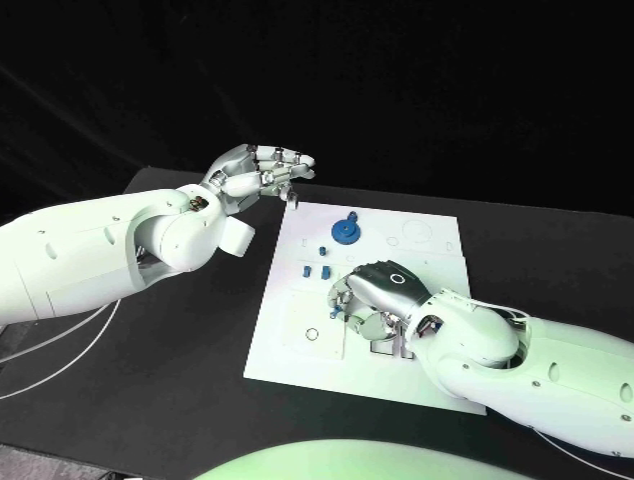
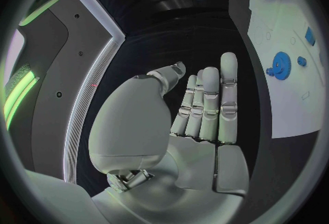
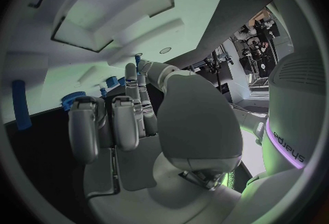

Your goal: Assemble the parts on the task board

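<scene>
Your right hand [image 1: 372, 296] holds a small blue part over the task board [image 1: 430, 250]; the blue gear [image 1: 346, 232] lies at its 11 o'clock — small, rigid, probably light, so pinch its toothed rim. Your left hand [image 1: 260, 170] is off-board, holding nothing.

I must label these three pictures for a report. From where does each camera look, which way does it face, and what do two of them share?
Head view: sits on the robot's head, looks down at the task board; shows both arms, the left hand beside the board, the right hand over it.
Left wrist view: sits behind the left hand, faces along its straight fingers toward the board's edge.
Right wrist view: sits behind the right hand, faces the board close up.
Shared: the blue gear shows in the head and left wrist views.
</scene>
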`<state>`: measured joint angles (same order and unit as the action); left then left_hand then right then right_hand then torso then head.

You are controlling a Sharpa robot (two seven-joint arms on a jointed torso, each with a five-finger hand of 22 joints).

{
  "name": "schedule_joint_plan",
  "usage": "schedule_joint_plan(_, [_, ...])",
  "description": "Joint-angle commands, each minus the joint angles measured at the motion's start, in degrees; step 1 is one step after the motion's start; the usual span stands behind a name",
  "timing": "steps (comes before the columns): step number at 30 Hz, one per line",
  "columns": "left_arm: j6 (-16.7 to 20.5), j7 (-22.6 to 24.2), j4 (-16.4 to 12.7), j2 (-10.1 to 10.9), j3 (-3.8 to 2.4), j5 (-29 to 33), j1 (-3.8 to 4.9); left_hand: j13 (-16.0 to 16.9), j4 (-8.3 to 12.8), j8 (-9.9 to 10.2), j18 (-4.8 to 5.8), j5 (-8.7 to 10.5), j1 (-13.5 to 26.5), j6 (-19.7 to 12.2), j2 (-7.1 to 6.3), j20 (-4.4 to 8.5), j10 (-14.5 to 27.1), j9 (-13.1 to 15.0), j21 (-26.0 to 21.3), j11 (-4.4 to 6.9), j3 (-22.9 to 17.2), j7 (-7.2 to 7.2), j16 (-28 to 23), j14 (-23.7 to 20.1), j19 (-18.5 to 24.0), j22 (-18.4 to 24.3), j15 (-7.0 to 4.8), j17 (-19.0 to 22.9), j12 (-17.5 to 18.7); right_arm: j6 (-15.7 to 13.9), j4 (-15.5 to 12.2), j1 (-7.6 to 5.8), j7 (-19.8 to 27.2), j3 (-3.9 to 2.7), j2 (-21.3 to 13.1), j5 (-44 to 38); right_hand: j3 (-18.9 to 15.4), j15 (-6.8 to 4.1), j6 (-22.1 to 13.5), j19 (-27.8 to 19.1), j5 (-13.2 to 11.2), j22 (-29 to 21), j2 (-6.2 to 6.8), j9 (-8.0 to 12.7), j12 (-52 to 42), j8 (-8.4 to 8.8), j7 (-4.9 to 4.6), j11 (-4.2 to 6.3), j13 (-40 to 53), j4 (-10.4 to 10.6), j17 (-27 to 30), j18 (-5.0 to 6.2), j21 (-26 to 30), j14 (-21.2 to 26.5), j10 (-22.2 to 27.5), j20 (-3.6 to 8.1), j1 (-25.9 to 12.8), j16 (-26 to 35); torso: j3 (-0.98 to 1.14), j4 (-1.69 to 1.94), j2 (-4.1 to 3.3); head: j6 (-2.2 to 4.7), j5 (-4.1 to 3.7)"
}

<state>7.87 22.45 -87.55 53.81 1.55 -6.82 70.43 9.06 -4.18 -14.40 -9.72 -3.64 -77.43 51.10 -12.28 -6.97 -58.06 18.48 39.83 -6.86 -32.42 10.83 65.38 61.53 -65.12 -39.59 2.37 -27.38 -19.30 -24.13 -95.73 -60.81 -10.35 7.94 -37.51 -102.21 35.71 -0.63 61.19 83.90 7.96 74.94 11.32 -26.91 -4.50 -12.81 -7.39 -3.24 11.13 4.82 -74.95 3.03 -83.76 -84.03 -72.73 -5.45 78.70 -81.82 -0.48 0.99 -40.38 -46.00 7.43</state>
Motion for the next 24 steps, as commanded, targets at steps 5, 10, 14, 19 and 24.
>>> schedule_joint_plan(5, [-1.1,0.2,-0.2,-0.1,-0.03,0.2,0.03,-0.1,0.3,0.4,-0.80,0.17,-0.3,-0.4,0.12,-0.16,0.3,-0.1,-0.3,-0.12,0.0,0.12,0.2,-0.2,-0.3,0.0,0.03,0.0,-0.3,1.7,0.6,0.20,0.0,0.07,0.6,-1.3,0.0,-0.42,0.3,2.0,0.3,7.1,-0.10,-0.1,0.2,-0.33,0.19,-0.10,0.1,-0.3,-0.6,-1.09,-0.3,-3.3,-0.4,0.49,-0.7,-0.4,0.01,0.09,0.01,-0.05,0.05])
schedule_joint_plan(10, [-1.1,0.1,-0.2,-0.1,-0.03,0.2,0.03,-0.1,0.3,0.4,-0.80,0.17,-0.3,-0.4,0.12,-0.16,0.3,-0.1,-0.3,-0.12,0.0,0.12,0.2,-0.2,-0.3,0.0,0.03,0.0,-0.3,2.0,1.0,0.32,0.0,0.11,1.0,-1.4,0.0,-0.42,0.3,2.0,0.3,7.1,-0.10,-0.1,0.2,-0.33,0.19,-0.10,0.1,-0.3,-0.6,-1.09,-0.3,-3.3,-0.4,0.49,-0.7,-0.4,0.01,0.03,-0.03,-0.12,0.16])
schedule_joint_plan(14, [-1.1,0.0,-0.2,0.0,-0.03,0.2,0.03,-0.1,0.3,0.4,-0.80,0.17,-0.3,-0.4,0.12,-0.16,0.3,-0.1,-0.3,-0.12,0.0,0.12,0.2,-0.2,-0.3,0.0,0.03,0.0,-0.3,2.3,1.1,0.44,0.1,0.16,1.2,-1.4,0.0,-0.42,0.3,2.0,0.3,7.1,-0.10,-0.1,0.2,-0.33,0.19,-0.10,0.1,-0.3,-0.6,-1.09,-0.3,-3.3,-0.4,0.49,-0.7,-0.4,0.02,-0.01,-0.04,-0.24,0.18])
schedule_joint_plan(19, [-1.0,0.0,-0.2,0.0,-0.03,0.2,0.03,-0.1,0.2,0.4,-0.80,0.17,-0.3,-0.4,0.22,-0.18,0.4,-0.1,-0.4,-0.13,0.0,0.13,0.3,-0.3,-0.4,0.1,0.05,0.1,-0.4,2.7,1.0,0.52,0.2,0.22,1.2,-1.4,0.0,-0.41,0.2,2.0,0.2,7.2,-0.12,-0.1,0.2,-0.32,0.19,-0.10,0.1,-0.3,-0.6,-1.10,-0.3,-3.3,-0.4,0.49,-0.8,-0.4,0.01,-0.02,-0.01,-0.35,0.19])
schedule_joint_plan(24, [-1.0,-0.1,-0.2,0.1,-0.03,0.2,0.03,-0.1,0.2,0.4,-0.80,0.17,-0.3,-0.4,0.22,-0.18,0.4,-0.1,-0.4,-0.13,0.0,0.13,0.3,-0.3,-0.4,0.1,0.05,0.1,-0.4,3.3,1.0,0.55,0.0,0.27,1.3,-1.5,-0.2,-0.38,0.0,1.8,0.1,6.8,0.05,-0.2,0.4,-0.22,0.12,-0.18,0.1,-0.3,-0.3,-1.00,0.0,-3.3,-0.2,0.48,-1.2,-0.2,0.02,-0.03,0.03,-0.32,0.15])
